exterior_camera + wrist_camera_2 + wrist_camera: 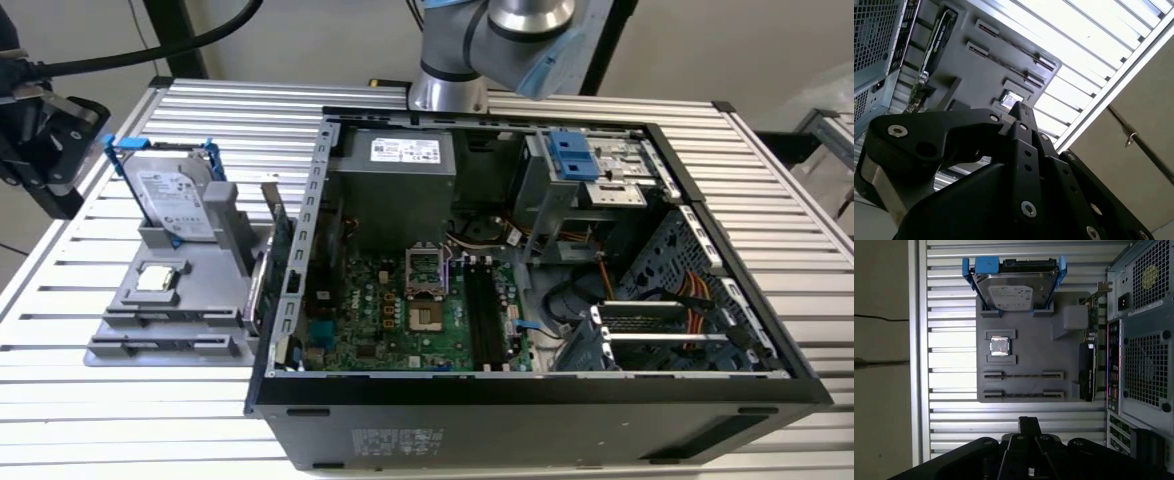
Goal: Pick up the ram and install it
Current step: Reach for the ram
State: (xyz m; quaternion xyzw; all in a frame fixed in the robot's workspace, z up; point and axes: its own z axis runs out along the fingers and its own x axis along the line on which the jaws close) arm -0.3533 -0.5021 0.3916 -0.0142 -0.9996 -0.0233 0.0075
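On the slatted aluminium table point(120, 420), one open computer case point(534, 400) is lying on its side with its motherboard point(400, 310) facing up. Just beside it, on the exterior view's left, one grey parts tray point(1039, 347) is sitting flat. One silver hard drive point(1009, 292) in a blue frame is standing in the tray, and one expansion card point(1085, 375) is standing on edge along the tray's case side. The ram point(1024, 375) is showing edge-on as a thin greenish-brown strip, standing upright in a long tray slot. A second stick point(1024, 395) is standing in the neighbouring slot, making two; chips not readable from this angle. One small square processor point(999, 346) is lying between drive and slots. The gripper point(1029, 421) is hanging off the tray's slotted end, apart from the ram, its fingers point(1025, 429) pressing together, gripping nothing.
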